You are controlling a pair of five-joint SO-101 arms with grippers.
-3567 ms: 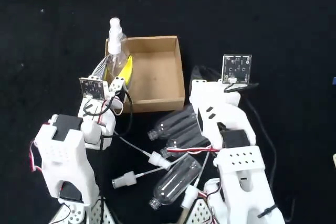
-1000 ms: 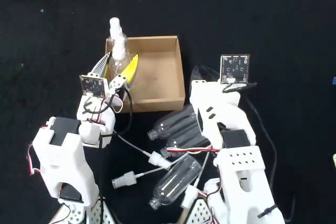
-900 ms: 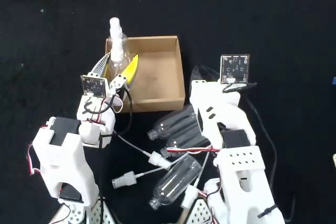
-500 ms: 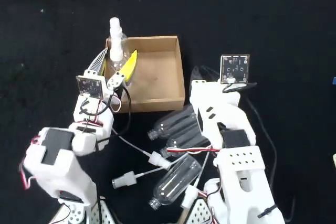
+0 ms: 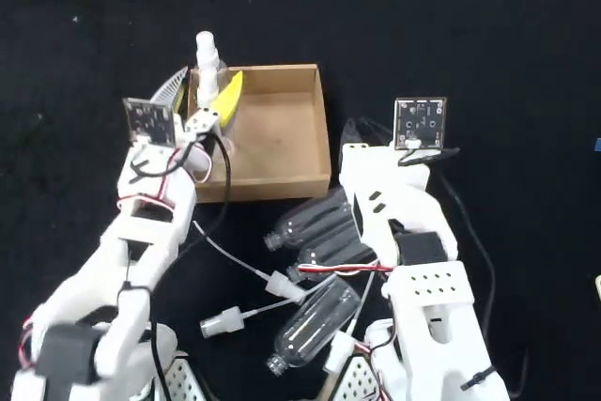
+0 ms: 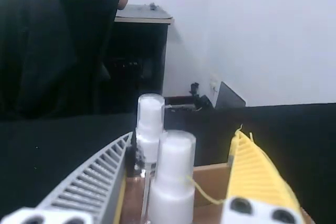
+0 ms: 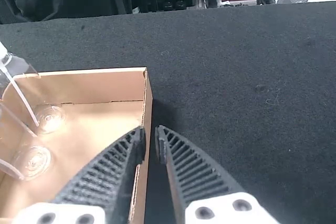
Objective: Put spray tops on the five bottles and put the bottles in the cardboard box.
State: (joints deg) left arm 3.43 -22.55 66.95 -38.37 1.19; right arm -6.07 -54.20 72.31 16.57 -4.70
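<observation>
Left gripper (image 5: 212,74) hangs over the far-left corner of the cardboard box (image 5: 282,185), jaws spread wide, one on either side of two topped bottles. Front bottle (image 6: 172,182) and back bottle (image 6: 150,121) both stand inside the box along its left wall. In front of the box, on the black table (image 5: 488,63), lie three loose spray tops (image 5: 282,285) and three uncapped bottles (image 5: 315,218) on their sides. Right gripper (image 7: 149,128) sits beside the box's right wall, jaws almost pressed together, nothing between them.

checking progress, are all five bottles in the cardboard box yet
No, uncapped bottles lie on the table beside the cardboard box.
</observation>
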